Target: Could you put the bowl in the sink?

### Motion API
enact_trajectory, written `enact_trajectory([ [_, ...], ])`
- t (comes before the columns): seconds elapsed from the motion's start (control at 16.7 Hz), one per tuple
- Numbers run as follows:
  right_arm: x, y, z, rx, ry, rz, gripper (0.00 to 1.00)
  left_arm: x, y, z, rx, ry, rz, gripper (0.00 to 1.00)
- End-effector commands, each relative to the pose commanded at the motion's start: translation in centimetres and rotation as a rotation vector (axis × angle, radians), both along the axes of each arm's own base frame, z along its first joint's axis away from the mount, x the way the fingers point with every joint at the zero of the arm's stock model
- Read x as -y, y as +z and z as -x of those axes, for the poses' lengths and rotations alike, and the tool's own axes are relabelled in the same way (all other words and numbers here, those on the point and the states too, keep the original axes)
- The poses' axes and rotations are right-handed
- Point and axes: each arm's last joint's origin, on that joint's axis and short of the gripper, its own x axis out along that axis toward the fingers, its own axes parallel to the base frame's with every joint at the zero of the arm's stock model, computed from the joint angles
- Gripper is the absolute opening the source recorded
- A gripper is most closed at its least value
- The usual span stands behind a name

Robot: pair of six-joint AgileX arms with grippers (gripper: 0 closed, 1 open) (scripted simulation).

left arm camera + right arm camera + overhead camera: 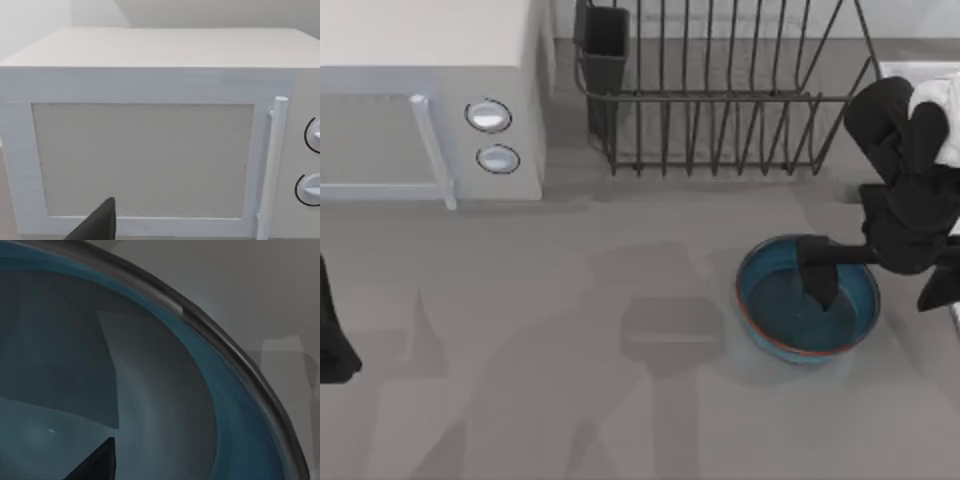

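Reaching in from the table's right side, the right gripper [820,285] hangs over the bowl [807,298], one dark finger dipping inside the rim, the other outside the bowl to its right. Those fingers are spread; in the right wrist view one dark fingertip [97,462] shows low against the blue glaze, with the bowl's rim [220,340] curving past it. Nothing shows a pinch on the rim yet, so my judgement is that the arm is lining up a grasp on the wall of the bowl rather than carrying it.

That bowl sits flat on the table [570,400], right of centre and in front of the dark wire dish rack [720,100]. A pale raised edge of the sink [910,70] shows at the far right, behind the arm, so the bowl is near its goal but not yet in it.

Further left stands the white microwave [430,100], door closed. Parked at the left edge, the left gripper [332,345] faces that door [142,160], idle; I cannot tell its finger state.
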Motion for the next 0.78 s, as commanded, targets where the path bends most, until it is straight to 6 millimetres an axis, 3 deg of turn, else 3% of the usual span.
enact_trajectory([
  [0.78, 0.0, 0.0, 0.0, 0.0, 0.0, 0.0, 0.02, 0.0, 0.0, 0.0, 0.0, 0.0, 0.0, 1.0],
])
